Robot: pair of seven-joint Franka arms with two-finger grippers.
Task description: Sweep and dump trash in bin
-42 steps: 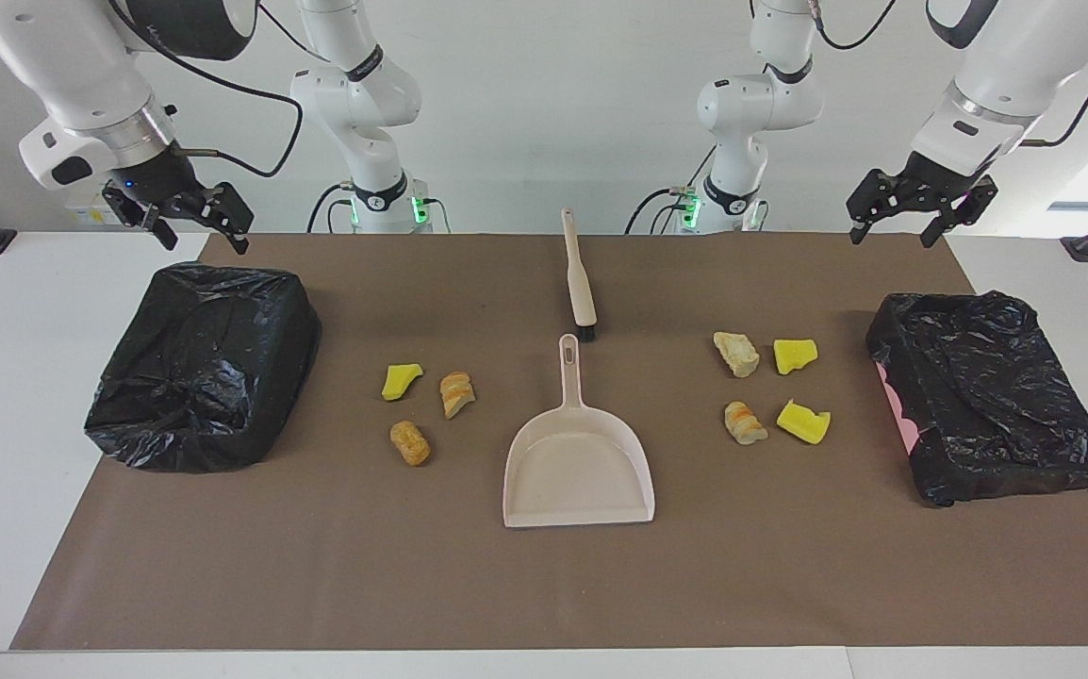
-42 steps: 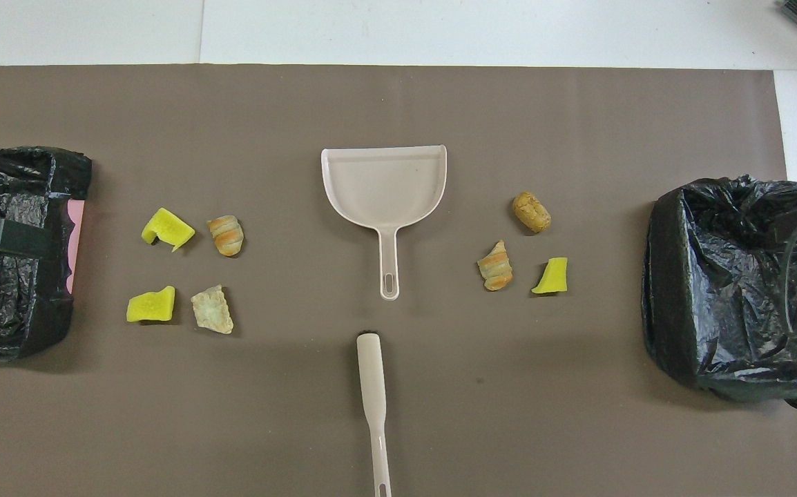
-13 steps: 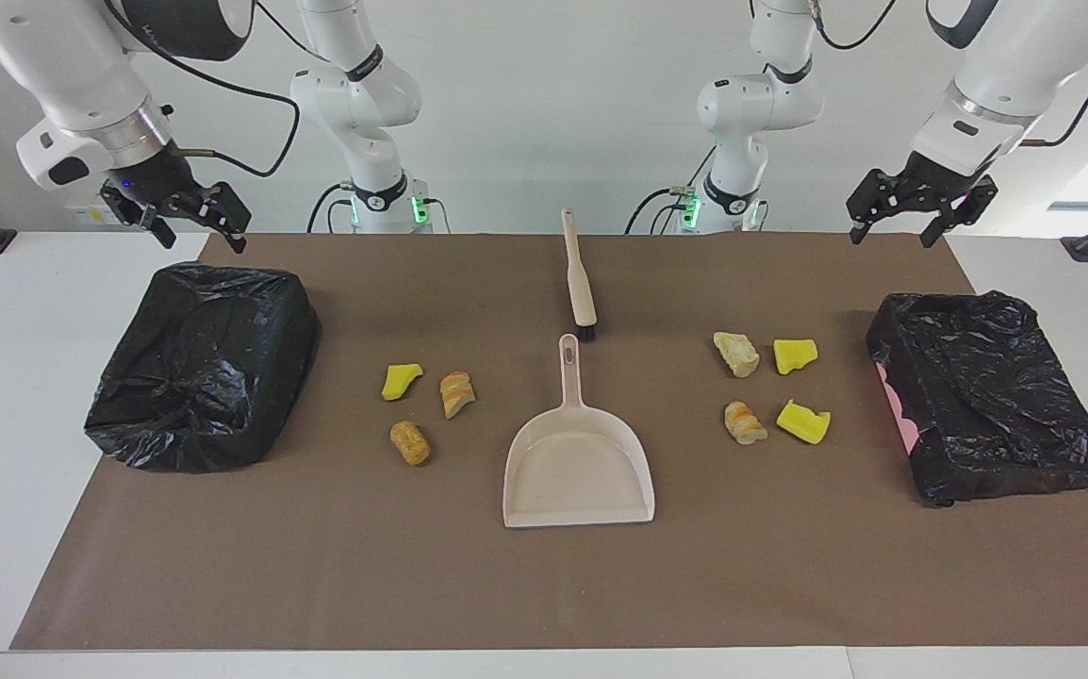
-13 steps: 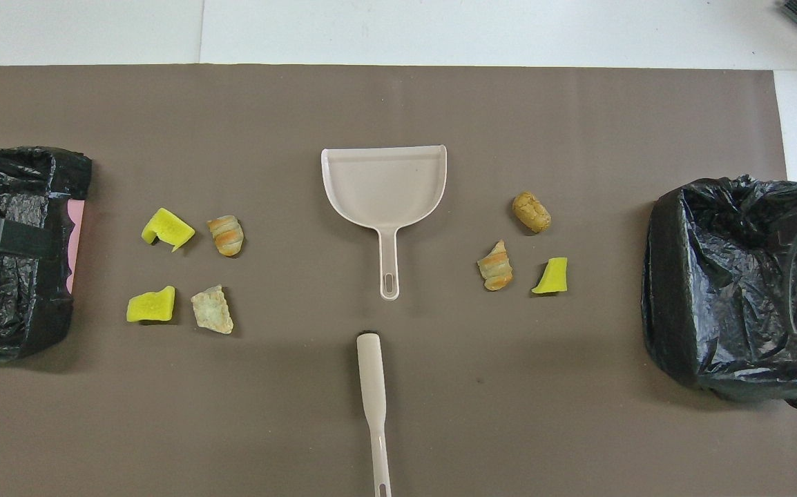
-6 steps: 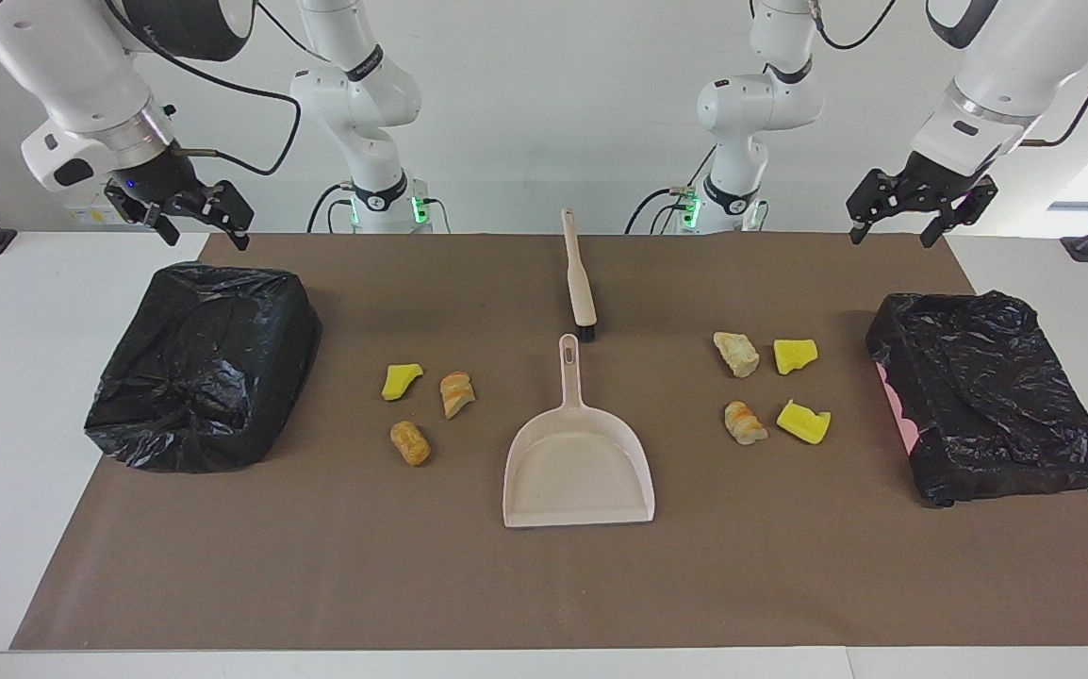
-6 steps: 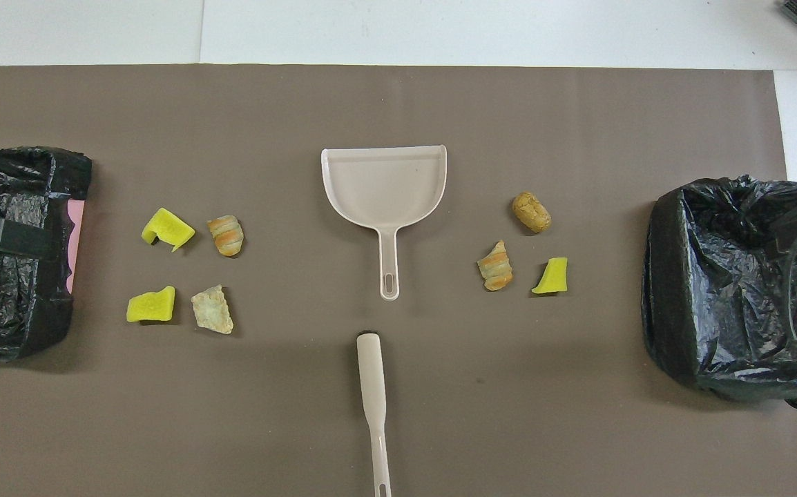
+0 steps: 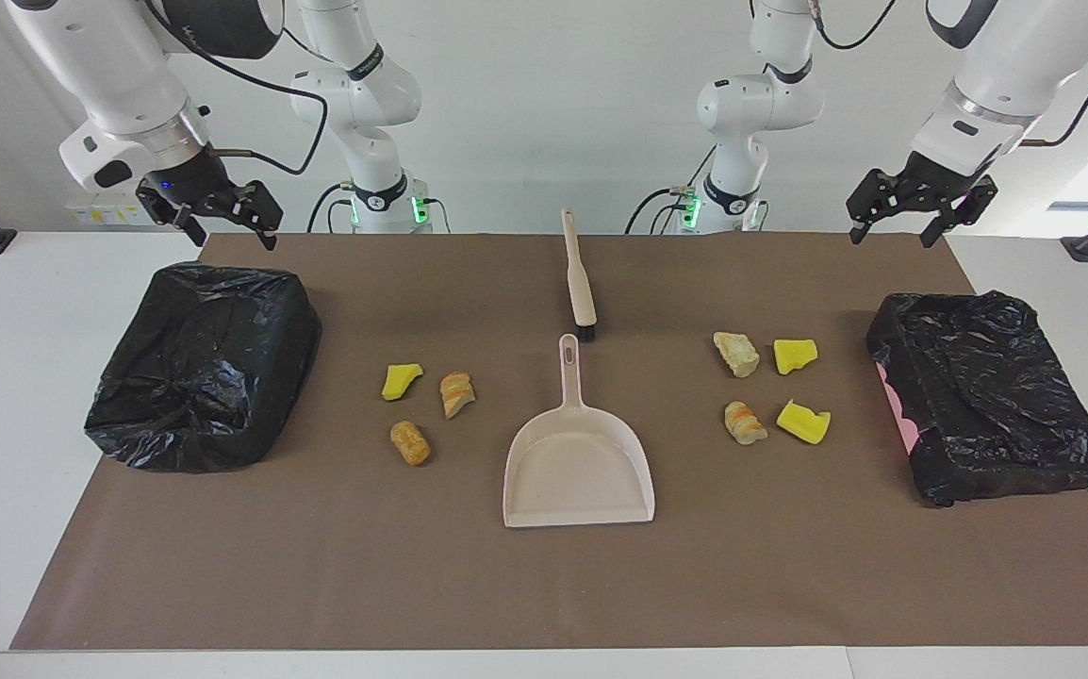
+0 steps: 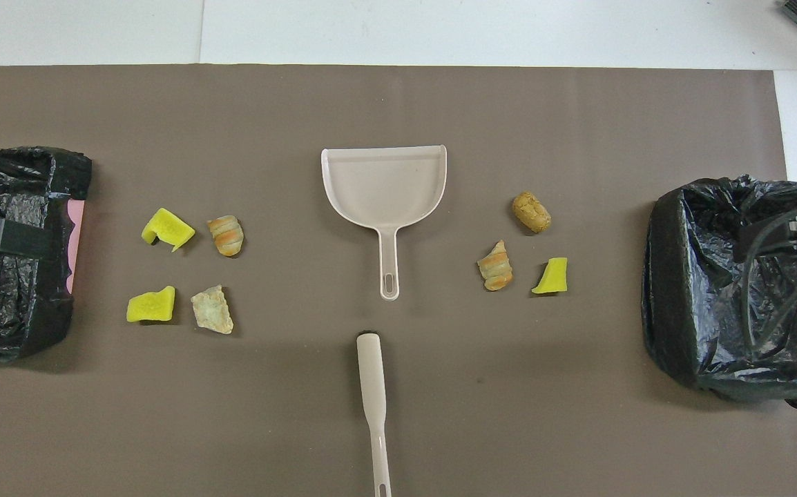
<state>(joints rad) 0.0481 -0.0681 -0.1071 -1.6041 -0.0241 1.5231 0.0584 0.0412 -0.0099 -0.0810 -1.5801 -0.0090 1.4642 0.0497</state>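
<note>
So, the trash is lying in two loose clusters on the brown mat (image 7: 544, 585), one to either side of the dustpan (image 7: 580, 471). Toward the right arm's end of the table: a yellow sponge chunk (image 7: 401, 380), a striped bread lump (image 7: 456, 393) just beside it, and a rounder tan lump (image 7: 409, 442) nearer the mat's edge away from the robots. Toward the left arm's end: a pale bread lump (image 7: 736, 354) and a yellow chunk (image 7: 795, 355) side by side, with a second striped lump (image 7: 744, 422) and a second yellow chunk (image 7: 803, 422) farther from the robots. None of the pieces are touching.

The beige dustpan is sitting flat at the mat's middle, empty, its handle pointing toward the robots. The brush (image 7: 580, 273) is lying in line with it, nearer the robots, bristle end just short of the dustpan's handle tip.

A bin lined with a black bag (image 7: 205, 363) is standing at the right arm's end of the mat; another lined bin (image 7: 987, 396) is sitting at the left arm's end.

The right gripper (image 7: 223, 222) is hanging high over its bin, jaws spread wide, holding nothing. The left gripper (image 7: 921, 212) is waiting high over the bin at its own end, jaws likewise wide apart and empty.
</note>
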